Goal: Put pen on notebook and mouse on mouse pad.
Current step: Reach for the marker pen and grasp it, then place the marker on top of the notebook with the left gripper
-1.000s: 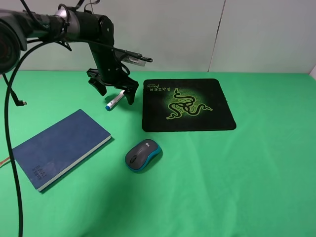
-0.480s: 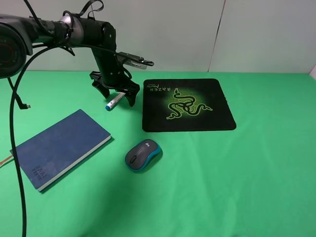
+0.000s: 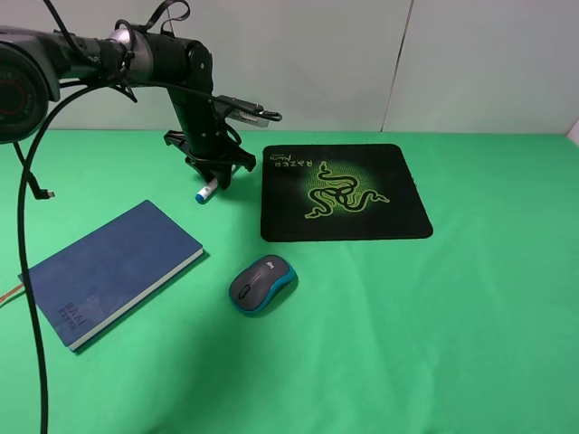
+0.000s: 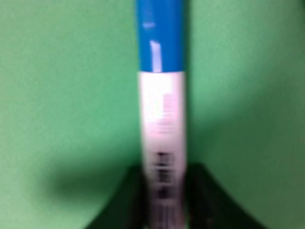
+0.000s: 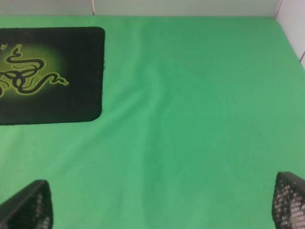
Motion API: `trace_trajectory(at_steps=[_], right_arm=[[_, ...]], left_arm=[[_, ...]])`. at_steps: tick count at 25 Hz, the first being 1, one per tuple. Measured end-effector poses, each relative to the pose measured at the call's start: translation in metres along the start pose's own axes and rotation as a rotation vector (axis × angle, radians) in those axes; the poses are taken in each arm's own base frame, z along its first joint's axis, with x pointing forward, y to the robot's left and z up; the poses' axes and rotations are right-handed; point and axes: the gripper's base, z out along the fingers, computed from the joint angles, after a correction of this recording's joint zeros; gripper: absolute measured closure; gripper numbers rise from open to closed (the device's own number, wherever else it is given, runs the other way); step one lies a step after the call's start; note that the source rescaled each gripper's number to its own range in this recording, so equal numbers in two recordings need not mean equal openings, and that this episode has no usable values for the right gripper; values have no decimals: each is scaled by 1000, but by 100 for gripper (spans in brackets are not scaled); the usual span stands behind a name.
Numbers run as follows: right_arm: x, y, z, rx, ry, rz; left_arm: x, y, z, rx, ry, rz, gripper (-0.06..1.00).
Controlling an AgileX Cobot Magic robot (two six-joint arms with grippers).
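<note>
The pen (image 3: 205,191) lies on the green cloth just left of the mouse pad (image 3: 344,192). My left gripper (image 3: 215,174) is down over the pen and shut on its white barrel. The left wrist view, blurred, shows the pen (image 4: 161,119) running between the two dark fingers (image 4: 126,200), blue end pointing away. The notebook (image 3: 109,268) lies flat at the front left. The mouse (image 3: 262,284) sits on the cloth in front of the pad, apart from it. My right gripper (image 5: 162,205) is open with nothing between its fingers, and a corner of the mouse pad (image 5: 47,71) shows beyond it.
A black cable (image 3: 27,181) hangs from the left arm down the left side, over the notebook's end of the table. White wall panels (image 3: 407,63) stand behind the green cloth (image 3: 434,325).
The left gripper's fingers, spread either side of the pen before, have come together on its barrel. The arm barely moved over the second. Mouse, notebook and pad have not moved.
</note>
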Motion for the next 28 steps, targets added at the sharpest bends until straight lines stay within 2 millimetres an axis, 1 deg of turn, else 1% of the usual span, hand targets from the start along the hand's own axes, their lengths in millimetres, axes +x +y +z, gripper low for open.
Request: trace_trajectory(at_steps=[8,11,16,20,23,25,28], right_arm=[[0,0,0,0,0,0],[0,0,0,0,0,0],[0,0,0,0,0,0],[0,0,0,0,0,0],[0,0,0,0,0,0],[0,0,0,0,0,0],[0,0,0,0,0,0]], left_arm=[[0,0,-3,2,14,-4,93],[0,0,-18,3,42,-27,93],[5,0,-56,-5,88,-33,93],[10,1,-79,-15,109,-17,93],[14,0,-89,-14,107,2,93],[21,0,-92,-11,121,14,93],[34,-1,-103,-8,138,31,93]])
